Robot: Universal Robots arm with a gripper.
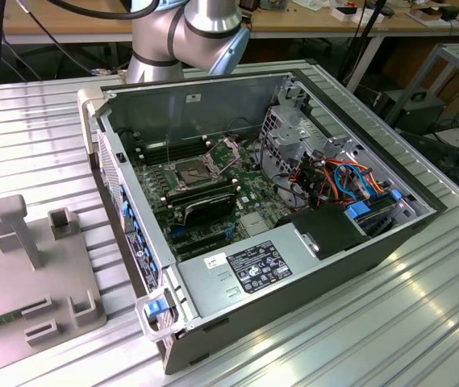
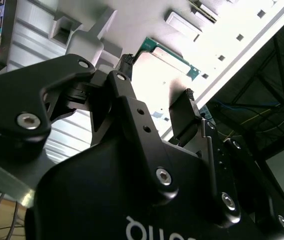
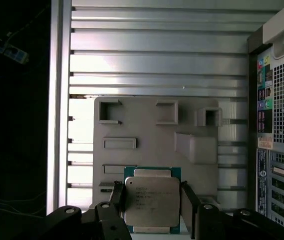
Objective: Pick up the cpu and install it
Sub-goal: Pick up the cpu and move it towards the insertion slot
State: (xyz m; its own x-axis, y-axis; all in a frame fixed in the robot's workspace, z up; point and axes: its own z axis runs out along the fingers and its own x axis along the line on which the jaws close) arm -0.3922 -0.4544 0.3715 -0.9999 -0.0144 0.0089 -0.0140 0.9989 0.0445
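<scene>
Pick-up is judged in hand: the gripper (image 3: 151,187) is closed on the cpu (image 3: 151,202) above the grey tray (image 3: 146,130); even, level holding seems called for.

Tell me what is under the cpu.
The grey fixture plate, itself on the ribbed metal table, lies under the cpu. The part of the plate directly beneath the cpu is covered, so any seat there cannot be seen.

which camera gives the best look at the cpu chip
The first wrist view: the flat square silver-grey metal cpu faces the camera squarely, lid and green border plain. In the second wrist view it is slanted, green-edged and washed out.
</scene>
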